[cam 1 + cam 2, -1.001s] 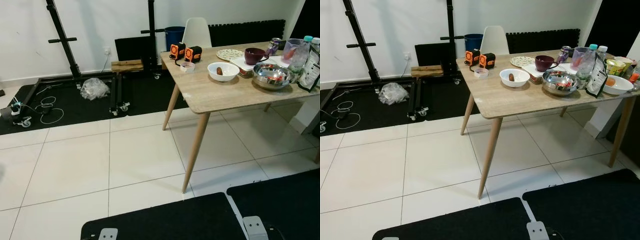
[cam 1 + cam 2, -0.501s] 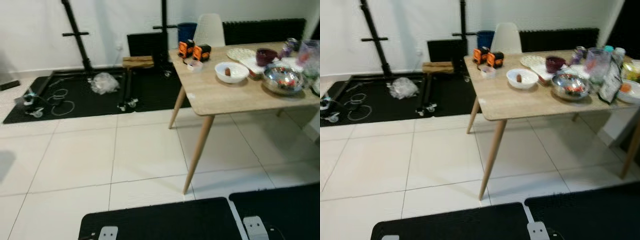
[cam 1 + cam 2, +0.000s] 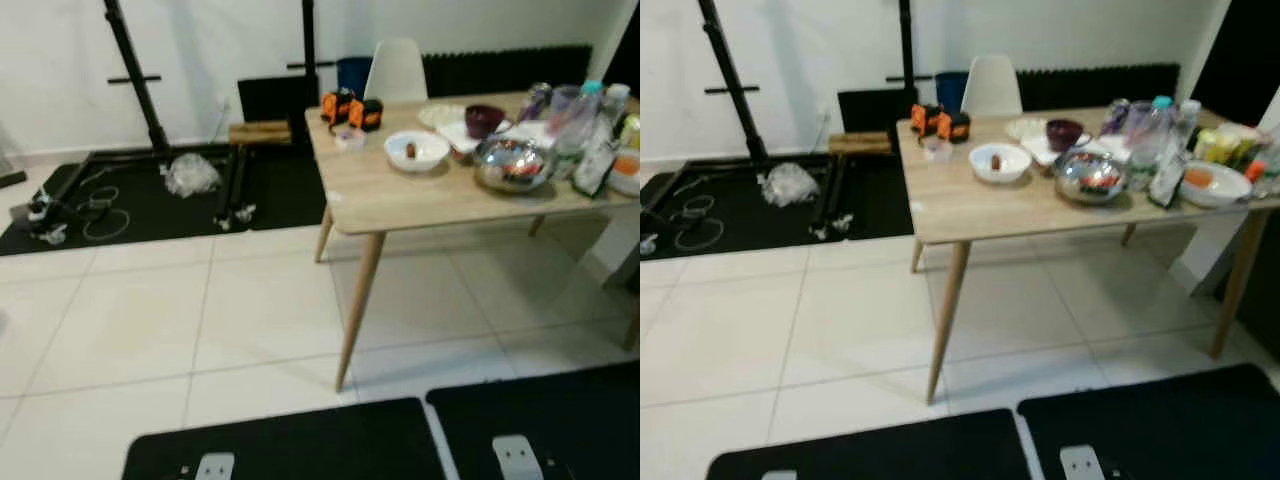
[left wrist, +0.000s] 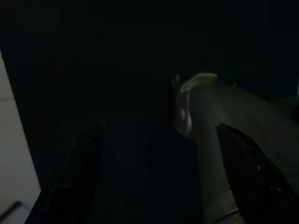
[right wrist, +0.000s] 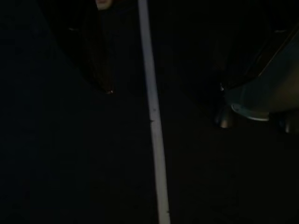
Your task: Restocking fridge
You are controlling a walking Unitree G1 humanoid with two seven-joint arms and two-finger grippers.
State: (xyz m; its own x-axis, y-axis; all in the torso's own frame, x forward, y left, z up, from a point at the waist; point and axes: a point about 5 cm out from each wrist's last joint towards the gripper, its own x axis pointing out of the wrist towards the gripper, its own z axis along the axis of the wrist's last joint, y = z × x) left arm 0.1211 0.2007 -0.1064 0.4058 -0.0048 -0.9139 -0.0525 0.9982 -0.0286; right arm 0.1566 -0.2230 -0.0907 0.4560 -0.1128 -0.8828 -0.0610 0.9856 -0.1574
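a wooden desk (image 3: 970, 205) carries a white bowl (image 3: 999, 161), a steel bowl (image 3: 1089, 178) and bottles (image 3: 1157, 130). both wrist views are dark; neither pincer's opening can be told.

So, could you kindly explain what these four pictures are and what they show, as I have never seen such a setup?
They come from a walking humanoid robot. The two bright pictures are its head camera's two eyes, looking down at a tiled room. A wooden table carries a white bowl with a piece of food in it, a metal bowl, a dark mug, bottles and two orange devices. A white chair stands behind the table, and black mats lie at the robot's feet. The two dark pictures are wrist cameras on its arms, which are moving in shade. Too little can be made out there to tell how the jaws stand.
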